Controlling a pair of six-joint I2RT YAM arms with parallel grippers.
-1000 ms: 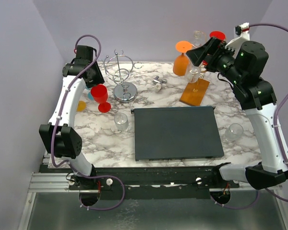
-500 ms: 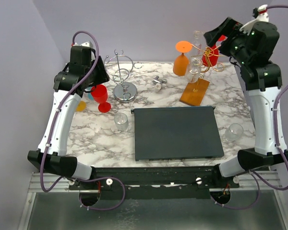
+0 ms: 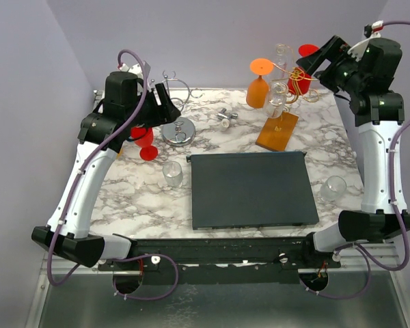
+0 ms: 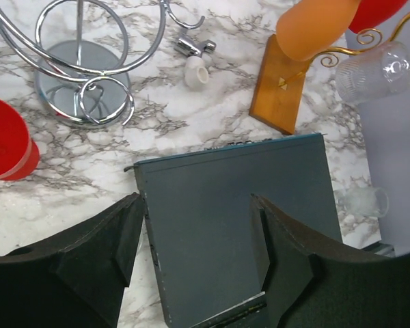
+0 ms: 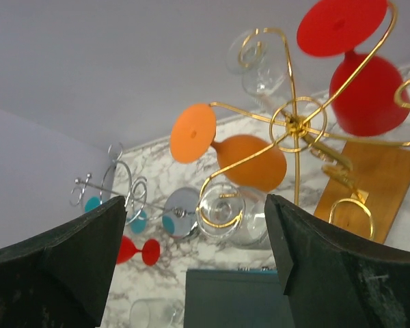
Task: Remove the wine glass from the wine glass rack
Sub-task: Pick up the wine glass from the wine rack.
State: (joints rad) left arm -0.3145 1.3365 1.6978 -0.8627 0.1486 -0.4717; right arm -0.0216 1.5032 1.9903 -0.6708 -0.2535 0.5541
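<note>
Nearest the arm bases, a dark flat mat (image 3: 249, 189) lies on the white-and-grey marbled tabletop (image 3: 133, 198). A clear tumbler (image 3: 173, 174) stands just beside the mat's left edge, and another clear glass (image 3: 334, 188) stands near its right.

The left arm rises from its base and bends inward over the left side. The left tool (image 4: 195, 205) hangs spread beyond the mat's far left corner with nothing between its fingers. This arm hides most of a standing red glass (image 3: 148, 152), so only its foot and a bit of the bowl show.

Beyond is a chrome wire stand (image 3: 178, 130), its upper loops partly behind the tool. A small metal-and-white part (image 3: 225, 117) nearby is hard to identify.

Farther back on the right stands the wine glass rack (image 3: 277, 130), with its wooden base on the tabletop and gold wire above. An orange wine glass (image 3: 257, 92), a red wine glass (image 3: 299, 83) and faint clear glasses (image 3: 276, 104) hang upside down from its hooks.

The right arm stands tall, its wrist bent toward the rack's top. The right tool (image 5: 195, 201) is spread at hook level and grips nothing; I cannot tell whether it touches the wire.

Plain lilac-grey walls (image 3: 219, 27) close the back and sides.
</note>
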